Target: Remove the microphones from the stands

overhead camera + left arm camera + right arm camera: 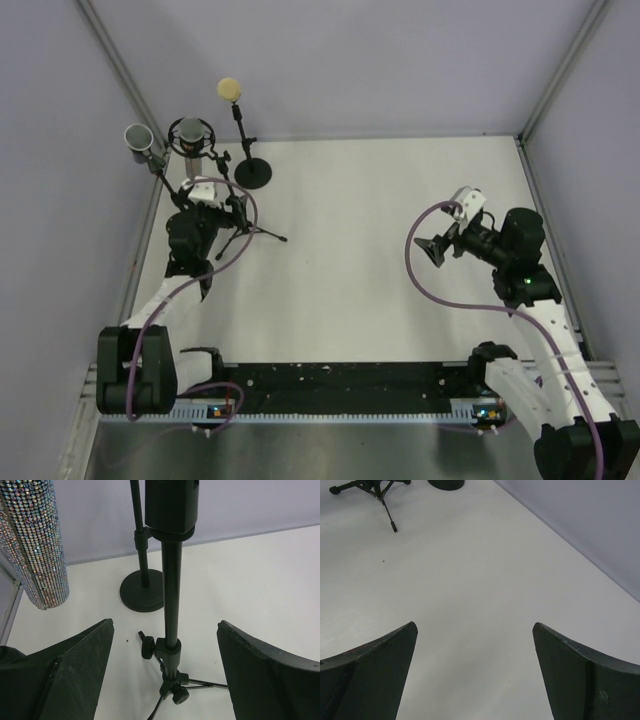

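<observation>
Straddling the pole of the tripod stand (171, 595), your left gripper (165, 625) is holding its fingers (75, 670) wide apart. One finger is sitting on each side of the pole. They are touching nothing and gripping nothing.

The stand's dark clutch (171, 502) is sitting on that pole, above the fingers. From above, the tripod is standing near the far left corner of the worktop (380, 250).

A glittered microphone (37, 540) is hanging in just to the left of the dark clutch. A round-base stand (142, 592) is standing just behind the tripod's pole. It is carrying a foam-capped microphone (229, 89).

Your right gripper (474, 625) is hovering well apart from all this, over the right side of the worktop. Its fingers are spread wide with nothing between them and bare worktop showing below. Several tripod legs are showing at the far top left of the right wrist view.
</observation>
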Robot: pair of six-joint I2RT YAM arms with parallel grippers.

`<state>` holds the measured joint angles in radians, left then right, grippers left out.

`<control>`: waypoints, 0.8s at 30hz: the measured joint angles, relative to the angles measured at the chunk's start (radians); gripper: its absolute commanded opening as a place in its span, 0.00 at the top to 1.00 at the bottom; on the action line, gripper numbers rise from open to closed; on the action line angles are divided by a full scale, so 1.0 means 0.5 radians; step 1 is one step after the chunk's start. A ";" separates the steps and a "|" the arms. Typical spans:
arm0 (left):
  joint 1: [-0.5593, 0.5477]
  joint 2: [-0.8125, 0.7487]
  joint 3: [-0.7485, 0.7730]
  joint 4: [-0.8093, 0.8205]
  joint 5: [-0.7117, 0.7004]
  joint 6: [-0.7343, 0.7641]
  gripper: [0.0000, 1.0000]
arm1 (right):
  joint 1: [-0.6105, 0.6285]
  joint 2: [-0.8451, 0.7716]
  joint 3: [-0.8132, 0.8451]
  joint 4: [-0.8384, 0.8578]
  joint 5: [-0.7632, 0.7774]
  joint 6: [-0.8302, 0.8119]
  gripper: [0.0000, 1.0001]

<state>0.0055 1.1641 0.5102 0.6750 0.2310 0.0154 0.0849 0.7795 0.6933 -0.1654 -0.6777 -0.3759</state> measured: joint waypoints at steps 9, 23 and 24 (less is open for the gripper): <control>-0.016 0.161 0.012 0.243 -0.044 -0.088 0.26 | 0.008 0.026 0.000 0.002 0.008 -0.044 0.01; -0.060 0.278 0.027 0.433 -0.027 -0.140 0.49 | 0.019 0.041 -0.030 0.002 0.014 -0.081 0.01; -0.060 0.286 0.027 0.440 -0.030 -0.140 0.57 | 0.020 0.042 -0.030 0.002 0.014 -0.082 0.01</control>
<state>-0.0246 1.3071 0.5236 0.8951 0.2161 -0.0547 0.0948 0.8005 0.6785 -0.1642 -0.6704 -0.4171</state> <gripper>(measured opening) 0.551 0.990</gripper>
